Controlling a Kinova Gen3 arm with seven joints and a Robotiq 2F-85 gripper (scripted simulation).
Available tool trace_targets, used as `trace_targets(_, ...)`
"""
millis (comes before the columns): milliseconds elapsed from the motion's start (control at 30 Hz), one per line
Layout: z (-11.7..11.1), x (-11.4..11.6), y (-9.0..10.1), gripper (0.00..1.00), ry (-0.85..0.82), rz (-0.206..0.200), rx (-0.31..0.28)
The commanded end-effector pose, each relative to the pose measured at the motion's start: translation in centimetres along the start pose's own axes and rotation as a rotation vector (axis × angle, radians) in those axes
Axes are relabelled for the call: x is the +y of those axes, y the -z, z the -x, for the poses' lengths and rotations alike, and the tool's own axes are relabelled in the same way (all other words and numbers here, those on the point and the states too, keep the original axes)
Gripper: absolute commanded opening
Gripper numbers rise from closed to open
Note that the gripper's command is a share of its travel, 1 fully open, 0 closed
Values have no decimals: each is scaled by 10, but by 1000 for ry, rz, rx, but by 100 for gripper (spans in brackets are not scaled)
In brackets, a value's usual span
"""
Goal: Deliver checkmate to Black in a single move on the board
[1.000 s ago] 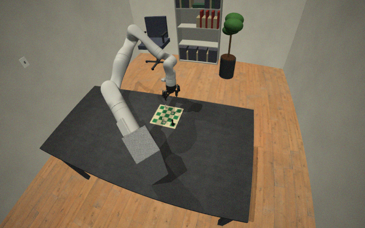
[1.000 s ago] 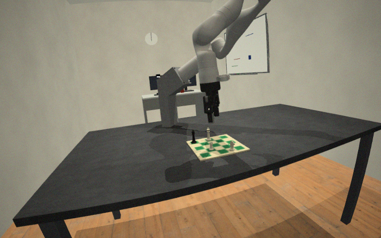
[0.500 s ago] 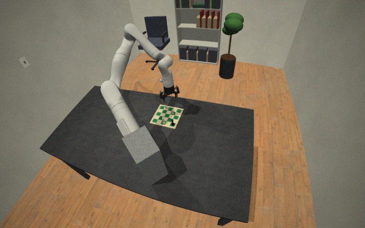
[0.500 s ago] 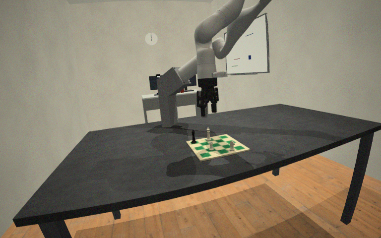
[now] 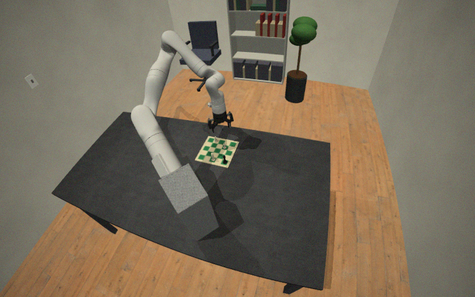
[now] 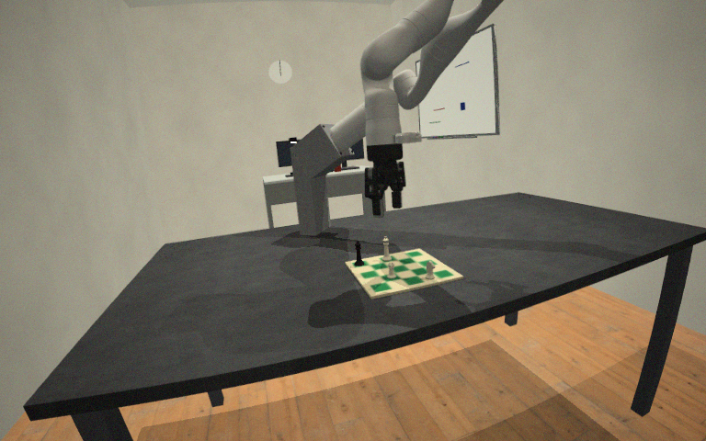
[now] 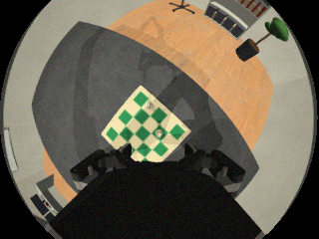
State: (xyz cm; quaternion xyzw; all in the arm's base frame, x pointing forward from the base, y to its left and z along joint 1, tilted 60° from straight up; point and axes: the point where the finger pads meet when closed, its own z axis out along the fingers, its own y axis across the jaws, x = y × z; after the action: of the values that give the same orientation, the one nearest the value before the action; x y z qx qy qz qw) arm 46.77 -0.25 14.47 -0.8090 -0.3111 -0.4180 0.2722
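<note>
A small green and cream chessboard (image 5: 217,151) lies on the black table; it also shows in the exterior view (image 6: 403,271) and in the wrist view (image 7: 147,126). A black king (image 5: 224,160) (image 6: 358,253) stands on a corner square. A tall white piece (image 6: 385,248) (image 5: 212,158) stands beside it on the same edge row. Two smaller white pieces (image 6: 391,269) (image 6: 429,269) stand further across the board. All pieces are upright. My gripper (image 5: 220,123) (image 6: 383,199) hangs open and empty, fingers down, well above the board.
The arm's grey base block (image 5: 182,187) stands on the table, on the side of the board nearest the black king. An office chair (image 5: 203,45), a bookshelf (image 5: 258,38) and a potted plant (image 5: 297,70) stand on the floor beyond the table.
</note>
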Motion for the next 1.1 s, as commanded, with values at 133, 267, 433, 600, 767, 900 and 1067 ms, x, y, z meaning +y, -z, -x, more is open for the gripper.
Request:
trace_targets(133,0,1,1,100,-2,2,0)
trace_targets(267,0,1,0,100,-11,2,0)
trace_targets(433,0,1,-1,100,-48,2,0)
trace_targets(600,0,1,-3,100,-122,1,1)
trace_targets(767,0,1,-5,100,-186,1,1)
trace_targets(900,0,1,-8,100,-290,1,2)
trace_targets(1067,-1,1,-13,100,-450,0,3)
